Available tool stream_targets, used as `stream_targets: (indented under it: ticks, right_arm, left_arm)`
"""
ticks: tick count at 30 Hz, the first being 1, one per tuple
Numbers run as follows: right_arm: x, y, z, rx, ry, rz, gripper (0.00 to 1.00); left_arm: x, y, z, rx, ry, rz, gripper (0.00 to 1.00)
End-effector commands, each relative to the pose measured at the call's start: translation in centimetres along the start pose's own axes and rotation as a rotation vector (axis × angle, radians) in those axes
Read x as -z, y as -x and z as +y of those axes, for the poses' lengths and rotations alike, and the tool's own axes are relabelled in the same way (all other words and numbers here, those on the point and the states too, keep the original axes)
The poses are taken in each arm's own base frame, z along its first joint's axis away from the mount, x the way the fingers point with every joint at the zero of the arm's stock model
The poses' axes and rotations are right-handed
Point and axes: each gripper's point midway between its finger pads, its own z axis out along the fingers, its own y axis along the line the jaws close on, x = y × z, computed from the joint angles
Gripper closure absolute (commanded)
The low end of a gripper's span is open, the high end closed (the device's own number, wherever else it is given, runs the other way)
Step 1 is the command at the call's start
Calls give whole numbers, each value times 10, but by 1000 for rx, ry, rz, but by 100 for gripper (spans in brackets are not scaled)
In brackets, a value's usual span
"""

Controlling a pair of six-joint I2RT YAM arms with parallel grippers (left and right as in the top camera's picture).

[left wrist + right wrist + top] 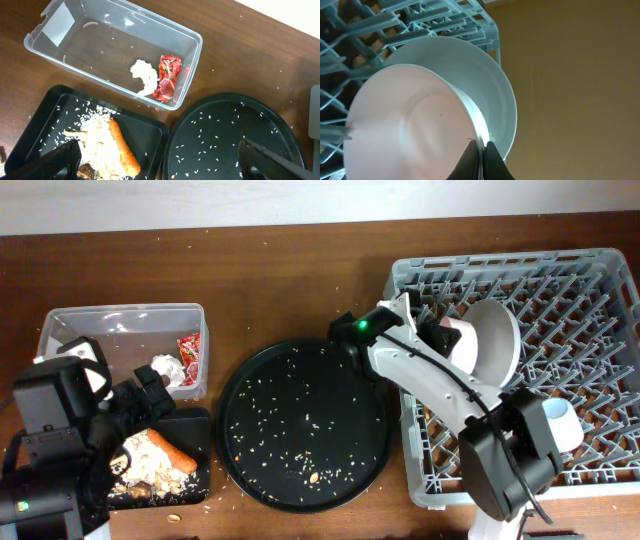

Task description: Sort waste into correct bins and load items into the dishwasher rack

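Note:
My right gripper point(482, 151) is shut on the rim of a white bowl point(410, 130), held against an upright pale plate point(497, 85) inside the grey dishwasher rack point(600, 300). In the overhead view the bowl point(458, 338) sits just left of the plate point(500, 335). A cup point(560, 420) stands in the rack. My left gripper point(160, 165) is open and empty, over the edge between the black rectangular tray point(147, 131) and the clear tub. The black tray holds an orange stick point(124, 150) and food scraps point(95, 135). The clear tub point(197, 37) holds a red wrapper point(169, 77) and a white tissue point(145, 77).
A large round black tray point(300, 420) sprinkled with rice grains lies between the bins and the rack. Rice grains are scattered on the brown table point(280, 280). The right arm point(420, 370) reaches over the rack's left edge.

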Motion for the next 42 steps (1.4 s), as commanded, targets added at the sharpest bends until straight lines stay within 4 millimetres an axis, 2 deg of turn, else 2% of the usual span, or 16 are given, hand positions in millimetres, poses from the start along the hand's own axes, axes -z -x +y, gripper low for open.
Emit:
stream_targets:
  ticks: [1, 3, 5, 11, 14, 16, 18, 20, 21, 22, 25, 29, 32, 36, 38, 42]
  right_arm:
    - [9, -1, 11, 17, 24, -12, 75]
    - [26, -1, 18, 44, 71, -22, 55]
    - [44, 4, 21, 23, 141, -32, 54]
    - [97, 42, 1, -113, 441, -76, 52]
    - [134, 41, -50, -248, 661, -105, 52]
    - [185, 21, -115, -390, 985, -203, 51]
    - [220, -10, -179, -510, 1214, -352, 46]
    - [237, -53, -222, -579, 1357, -462, 16]
    - [240, -71, -233, -586, 1402, -489, 1]
    - [241, -96, -245, -594, 1442, -517, 1]
    - [242, -130, -269, -649, 1497, -600, 1]
    - [224, -151, -290, -735, 1424, -670, 1]
    - [215, -148, -295, -718, 1335, -715, 1]
    - [205, -118, -289, -649, 1147, -779, 1]
    - [206, -108, -277, -584, 1129, -877, 1]
    - [172, -113, -235, -657, 1045, -861, 1]
  left_arm:
    - [2, 2, 4, -11, 16, -12, 1]
    - [2, 2, 4, -11, 16, -12, 1]
    - [2, 2, 4, -11, 16, -12, 1]
    - [2, 2, 4, -11, 16, -12, 1]
    - [2, 2, 4, -11, 16, -12, 1]
    - [2, 2, 4, -11, 16, -12, 1]
    - [2, 2, 4, -11, 16, -12, 1]
    - [2, 2, 4, -11, 16, -12, 1]
    - [2, 2, 4, -10, 16, -12, 1]
    - [2, 2, 4, -11, 16, -12, 1]
    - [2, 2, 4, -11, 16, -12, 1]
    - [2, 2, 4, -11, 16, -11, 1]
    - [2, 2, 4, -11, 16, -11, 1]
    - [2, 2, 4, -11, 16, -12, 1]
    - [2, 2, 4, -11, 16, -11, 1]
    - [2, 2, 4, -11, 16, -11, 1]
